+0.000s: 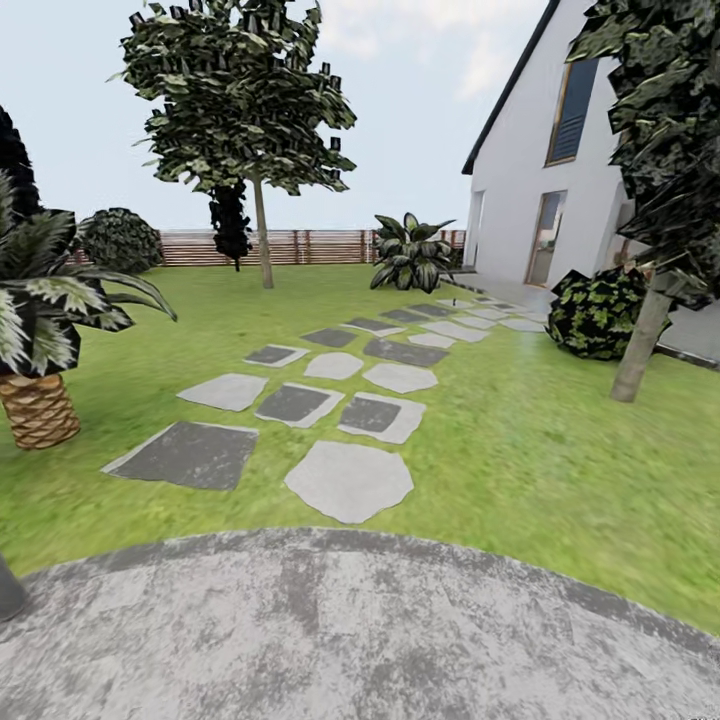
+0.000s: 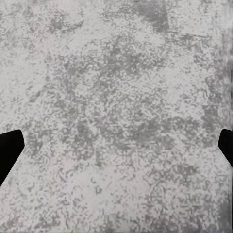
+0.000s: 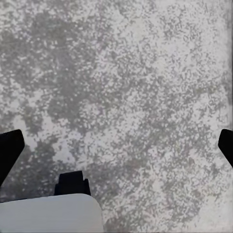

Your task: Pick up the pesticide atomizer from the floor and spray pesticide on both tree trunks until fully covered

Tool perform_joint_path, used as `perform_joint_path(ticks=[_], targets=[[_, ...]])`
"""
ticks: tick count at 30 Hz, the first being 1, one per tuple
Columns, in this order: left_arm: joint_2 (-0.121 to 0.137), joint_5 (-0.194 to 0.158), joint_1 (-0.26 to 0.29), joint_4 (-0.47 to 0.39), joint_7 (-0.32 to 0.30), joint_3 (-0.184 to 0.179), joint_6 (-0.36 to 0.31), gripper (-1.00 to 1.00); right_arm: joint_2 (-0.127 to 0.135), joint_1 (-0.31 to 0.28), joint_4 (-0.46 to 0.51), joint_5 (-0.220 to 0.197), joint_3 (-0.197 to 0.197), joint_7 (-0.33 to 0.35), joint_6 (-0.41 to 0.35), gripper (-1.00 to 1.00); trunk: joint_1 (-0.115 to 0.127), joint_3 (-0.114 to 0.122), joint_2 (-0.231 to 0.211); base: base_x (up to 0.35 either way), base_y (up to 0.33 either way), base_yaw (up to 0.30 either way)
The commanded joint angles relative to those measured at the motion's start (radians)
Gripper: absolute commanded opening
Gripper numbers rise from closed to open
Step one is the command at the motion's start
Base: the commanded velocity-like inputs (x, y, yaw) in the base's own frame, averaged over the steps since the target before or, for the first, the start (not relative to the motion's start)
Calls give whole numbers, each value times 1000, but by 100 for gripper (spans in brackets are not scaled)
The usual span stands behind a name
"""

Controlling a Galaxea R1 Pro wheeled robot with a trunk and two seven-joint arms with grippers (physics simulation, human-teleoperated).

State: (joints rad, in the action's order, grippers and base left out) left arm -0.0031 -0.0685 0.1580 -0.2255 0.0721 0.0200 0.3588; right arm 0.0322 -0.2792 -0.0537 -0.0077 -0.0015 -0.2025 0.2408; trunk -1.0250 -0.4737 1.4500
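Two trees stand in the garden lawn (image 1: 520, 450). The far tree has a thin straight trunk (image 1: 263, 240) under a broad canopy (image 1: 240, 95), close to the fence. The near tree's grey-brown trunk (image 1: 640, 345) leans at the right, with its canopy (image 1: 665, 130) overhead. No white specks show on either trunk. The pesticide atomizer is partly in view by my right gripper. My left gripper (image 2: 116, 150) is open over mottled grey paving (image 2: 116, 87). My right gripper (image 3: 116, 150) is open over the same paving, with nothing between its fingers.
Stepping stones (image 1: 345, 480) lead from the round paved patch (image 1: 330, 630) toward the white house (image 1: 530, 170). A stubby palm (image 1: 38, 405) stands at the left, a dark bush (image 1: 595, 312) beside the near tree. A slat fence (image 1: 300, 247) closes the back. A tiny dark speck (image 1: 452, 299) stands by the far stones.
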Motion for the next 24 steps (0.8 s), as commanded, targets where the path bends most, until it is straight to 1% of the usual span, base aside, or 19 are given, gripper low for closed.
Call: perform_joint_path(ticks=[1,7,9,11,13,15,18,19,20,23,24], targets=[[0,0,0,0,0,0,0,100,0,0,0,0,0,0,0,100,0,-1,0,350,0,-209],[0,1,0,-8,1,-8,-1,100,-2,0,4,7,6,2,0,100,0,-2,0,350,0,-81],[-3,1,0,-46,1,-10,-2,100,-4,0,28,9,7,3,0,100,0,-2,0,350,0,-16],[-4,2,0,-105,1,-11,-4,100,-4,-1,72,10,8,3,0,100,0,-2,0,350,0,-10],[-5,2,0,-229,1,-12,-8,100,-5,-1,192,10,8,-1,1,100,0,-2,0,350,0,-5],[-6,2,2,-274,1,-13,-18,100,-4,-1,241,11,8,-3,1,100,0,-2,0,350,0,-3],[-7,2,16,-311,0,-13,-43,100,-1,-1,291,12,8,-10,2,100,0,-3,0,350,0,-2],[-8,3,38,-329,0,-13,-61,100,9,-5,319,12,7,-16,3,100,0,-3,0,350,0,-1],[-8,3,44,-331,0,-14,-65,100,15,-7,326,12,7,-18,3,100,0,-3,0,350,0,-1],[-6,3,63,-309,0,-14,-77,100,40,-17,345,12,6,-20,3,100,0,-3,0,350,0,0],[-5,3,67,-305,0,-13,-78,100,43,-18,345,12,6,-21,3,100,0,-3,0,350,0,0]])
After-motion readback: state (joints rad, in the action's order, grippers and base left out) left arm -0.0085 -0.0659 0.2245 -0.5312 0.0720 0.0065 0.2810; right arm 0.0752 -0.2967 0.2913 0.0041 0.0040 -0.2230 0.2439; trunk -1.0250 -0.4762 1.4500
